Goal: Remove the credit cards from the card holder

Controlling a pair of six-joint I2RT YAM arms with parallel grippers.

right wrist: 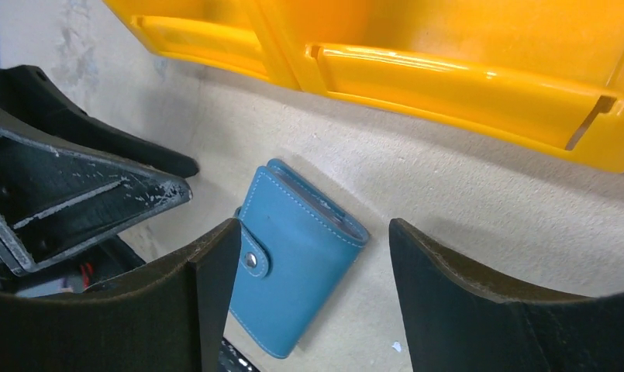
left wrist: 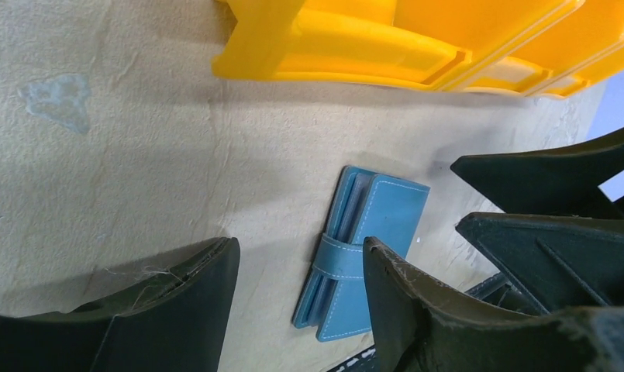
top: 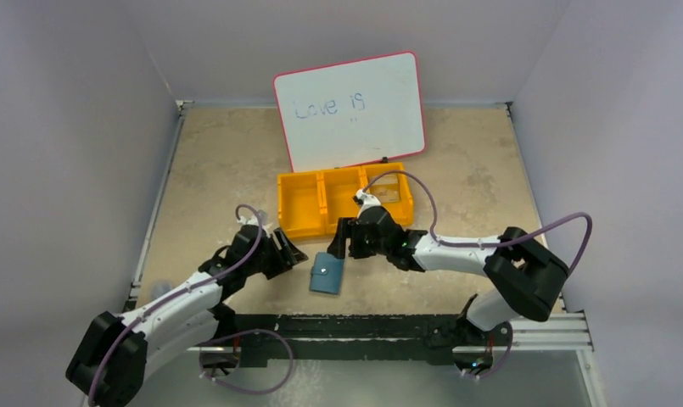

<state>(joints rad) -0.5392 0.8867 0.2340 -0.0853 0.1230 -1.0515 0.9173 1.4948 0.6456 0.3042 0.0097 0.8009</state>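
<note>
Closed wallet (top: 327,273) flat on desk (top: 219,170) between spread left gripper (top: 293,252) and spread right gripper (top: 342,246); long axis front-to-back, right nearer.

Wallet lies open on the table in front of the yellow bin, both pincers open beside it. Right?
No: the wallet is closed, its tab snapped shut, as the right wrist view shows. Otherwise right: it lies on the table in front of the yellow bin, left pincer and right pincer open beside it.
</note>
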